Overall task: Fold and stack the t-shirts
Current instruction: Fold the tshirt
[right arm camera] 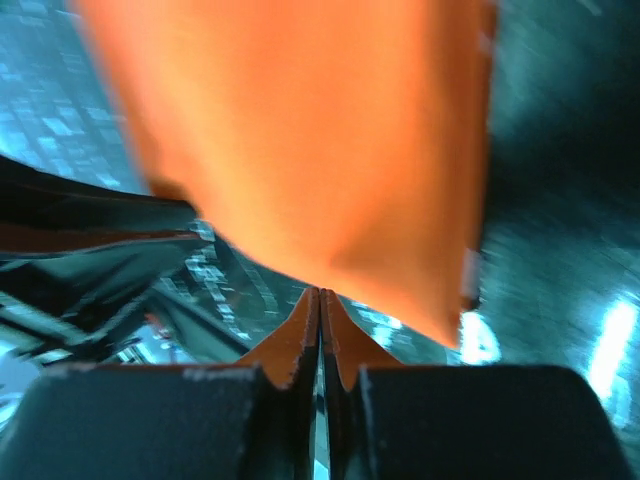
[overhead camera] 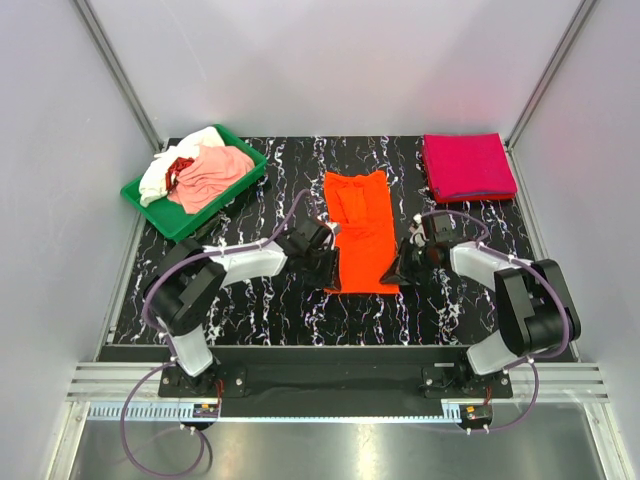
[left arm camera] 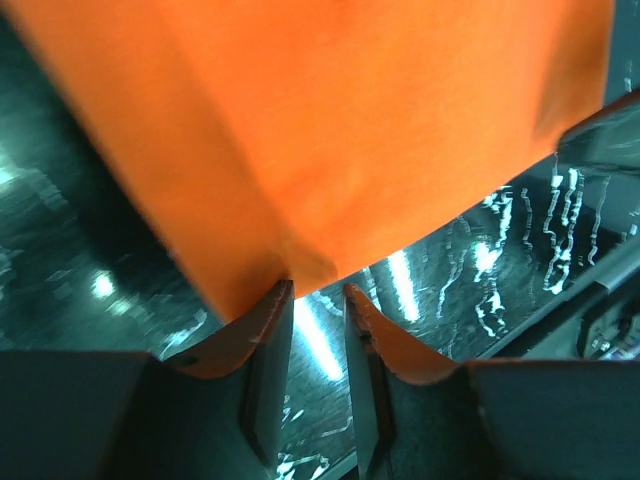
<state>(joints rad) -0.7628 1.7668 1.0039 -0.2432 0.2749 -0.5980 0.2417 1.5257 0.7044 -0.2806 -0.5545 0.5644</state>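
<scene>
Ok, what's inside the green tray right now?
In the green tray: a pale pink t-shirt, a white t-shirt and a bit of red cloth, crumpled together. Whatever lies beneath them is covered.

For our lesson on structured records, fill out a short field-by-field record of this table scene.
Centre: orange t-shirt, folded into a long strip
Far right: magenta t-shirt, folded flat
Far left: green tray holding a crumpled pile of pale pink, white and red cloth
Left gripper: slightly open at the orange shirt's near edge
Right gripper: shut at the same edge; grip on cloth unclear
</scene>
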